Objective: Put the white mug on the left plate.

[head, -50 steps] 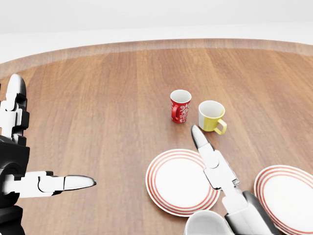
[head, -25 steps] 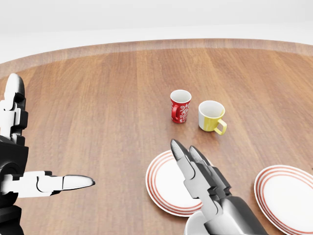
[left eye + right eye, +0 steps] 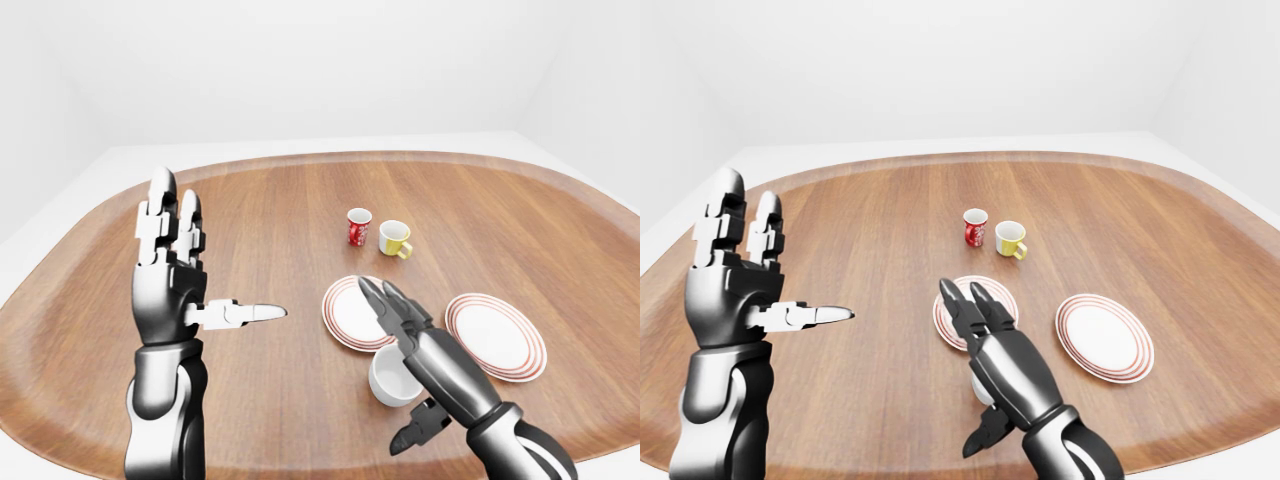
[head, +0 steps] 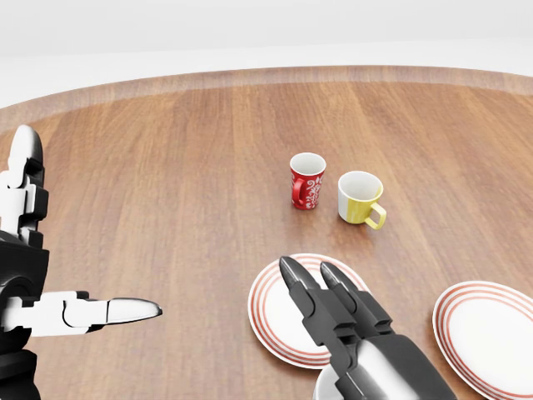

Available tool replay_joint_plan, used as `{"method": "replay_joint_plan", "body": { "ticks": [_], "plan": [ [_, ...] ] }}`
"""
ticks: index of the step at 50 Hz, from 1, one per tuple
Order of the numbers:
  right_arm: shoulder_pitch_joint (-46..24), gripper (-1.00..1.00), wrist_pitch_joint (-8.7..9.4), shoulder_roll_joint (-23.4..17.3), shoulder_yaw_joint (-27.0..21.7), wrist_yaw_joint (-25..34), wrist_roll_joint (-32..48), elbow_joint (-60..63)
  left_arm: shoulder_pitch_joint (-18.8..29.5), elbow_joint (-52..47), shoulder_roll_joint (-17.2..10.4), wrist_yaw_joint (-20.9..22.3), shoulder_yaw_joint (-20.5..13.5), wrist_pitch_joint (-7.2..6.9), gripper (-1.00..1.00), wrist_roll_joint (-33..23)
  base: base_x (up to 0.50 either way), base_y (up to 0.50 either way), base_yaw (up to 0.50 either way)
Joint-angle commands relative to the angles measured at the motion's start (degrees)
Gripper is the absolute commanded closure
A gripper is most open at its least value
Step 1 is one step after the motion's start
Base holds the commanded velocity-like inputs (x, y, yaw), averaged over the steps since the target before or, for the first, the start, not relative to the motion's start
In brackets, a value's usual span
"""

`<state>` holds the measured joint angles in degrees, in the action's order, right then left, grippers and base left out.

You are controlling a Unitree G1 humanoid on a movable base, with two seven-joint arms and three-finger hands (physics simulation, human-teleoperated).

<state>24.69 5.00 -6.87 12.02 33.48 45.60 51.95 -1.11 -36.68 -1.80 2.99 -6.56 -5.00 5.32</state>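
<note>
Right hand (image 3: 400, 315) has swung left over the white mug (image 3: 392, 378), fingers spread, gripping nothing. Mug sits on the table just below the left plate (image 3: 345, 322). Looks rigid, light, glazed and slippery; grip across the body. Left hand (image 3: 170, 270) raised, fingers splayed.

Wooden table (image 3: 260, 215): three mugs (image 3: 396, 377), two plates (image 3: 496, 335).

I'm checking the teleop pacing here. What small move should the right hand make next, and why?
Probably lower the right hand a little and curl its fingers around the white mug. The hand is open above the mug, its fingers stretched out over the left plate, and nothing is gripped. The mug sits on the table beside the plate, not on it.
</note>
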Motion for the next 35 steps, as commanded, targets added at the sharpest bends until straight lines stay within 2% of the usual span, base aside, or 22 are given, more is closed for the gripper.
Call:
{"method": "replay_joint_plan", "body": {
  "ticks": [1, 25, 35],
  "plan": [
    [-0.4, -1.0, 0.0, 1.3, -2.2, 3.9, 3.2, -0.9, 0.1, -0.3, 0.0, 0.0, 0.1, 0.0, -1.0, 0.0, 0.0, 0.0, 0.0],
    [-1.7, -1.0, 0.0, 2.9, -3.7, 6.4, 6.7, -3.3, -0.1, -0.1, 0.1, 0.1, 0.2, 0.0, -1.0, -0.2, 0.0, 0.0, 0.0],
    [-3.7, -1.0, 0.0, 3.3, -4.7, 6.5, 5.8, -6.6, -0.2, -0.1, 0.1, 0.1, 0.4, 0.0, -1.0, -0.2, 0.0, 0.0, 0.0]
  ]
}}
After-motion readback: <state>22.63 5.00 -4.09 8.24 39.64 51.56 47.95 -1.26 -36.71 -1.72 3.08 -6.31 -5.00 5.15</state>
